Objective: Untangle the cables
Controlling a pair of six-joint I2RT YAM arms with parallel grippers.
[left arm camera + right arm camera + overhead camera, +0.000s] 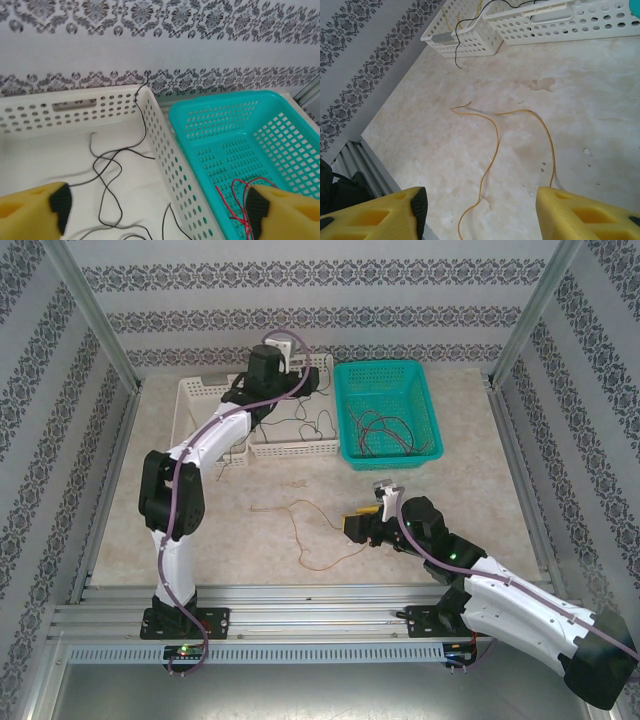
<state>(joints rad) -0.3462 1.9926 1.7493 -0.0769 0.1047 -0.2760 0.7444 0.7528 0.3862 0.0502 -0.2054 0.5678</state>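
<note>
Left gripper (155, 212) has its fingers wide apart with nothing between them, over where the white basket (30, 117) meets the teal basket (282, 135). Black cables (104, 167) are in the white basket, red cables (233, 197) in the teal. Right gripper (482, 207) is also spread, gripping nothing, well above the table (590, 85). A yellow-orange cable (496, 137) lies loose below it.

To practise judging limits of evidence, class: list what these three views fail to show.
Top view: the left arm covers part of the white baskets; contents there hidden.
Right wrist view: the orange cable runs off the bottom edge and behind the right tool's finger.
Left wrist view: the red cables pass behind the left tool's finger.
</note>
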